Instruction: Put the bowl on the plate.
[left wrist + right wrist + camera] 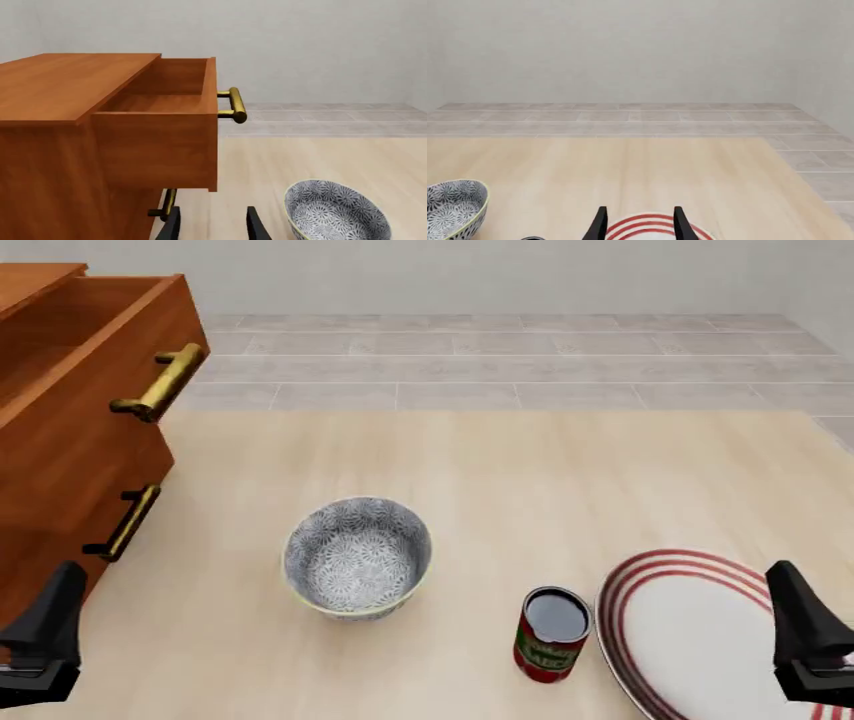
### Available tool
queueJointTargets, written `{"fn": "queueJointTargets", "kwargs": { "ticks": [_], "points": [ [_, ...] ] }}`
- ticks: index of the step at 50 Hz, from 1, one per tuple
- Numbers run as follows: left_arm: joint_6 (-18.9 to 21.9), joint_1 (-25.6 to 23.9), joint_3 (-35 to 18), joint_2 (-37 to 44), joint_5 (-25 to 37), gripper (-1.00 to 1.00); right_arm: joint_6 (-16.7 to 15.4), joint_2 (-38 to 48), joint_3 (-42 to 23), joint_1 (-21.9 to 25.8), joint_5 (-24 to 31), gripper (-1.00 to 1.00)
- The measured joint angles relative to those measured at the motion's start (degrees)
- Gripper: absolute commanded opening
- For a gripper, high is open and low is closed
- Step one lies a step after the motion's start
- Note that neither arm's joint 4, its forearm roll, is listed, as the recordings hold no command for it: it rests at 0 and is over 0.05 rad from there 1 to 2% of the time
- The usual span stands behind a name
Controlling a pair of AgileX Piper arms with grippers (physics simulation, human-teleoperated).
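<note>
The bowl (356,558), grey-and-white floral with a pale rim, stands upright on the wooden table left of centre; it also shows in the left wrist view (333,212) and the right wrist view (454,207). The plate (694,640), white with red rings, lies flat at the front right, partly cut off by the picture's edge. My left gripper (47,635) hovers at the front left, well apart from the bowl, and its fingers (170,225) stand open around nothing. My right gripper (807,640) is over the plate's right side, open and empty (639,220), with the plate's rings (650,231) below it.
A small red can (550,633) stands between bowl and plate, close to the plate's left rim. A wooden cabinet (67,440) fills the left side, its top drawer (160,100) pulled out, with brass handles (160,380). Beyond the table's far edge lies tiled floor.
</note>
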Motion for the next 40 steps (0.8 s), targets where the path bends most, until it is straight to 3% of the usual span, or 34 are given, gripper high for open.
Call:
{"fn": "queueJointTargets", "kwargs": {
  "ticks": [21,40],
  "points": [
    [0.0,0.0,0.0,0.0,0.0,1.0,-1.1,2.5,-0.1,1.6,-1.6,1.0],
    [0.0,0.0,0.0,0.0,0.0,1.0,-4.3,18.4,-7.3,6.6,-9.6,1.0]
  ]
}}
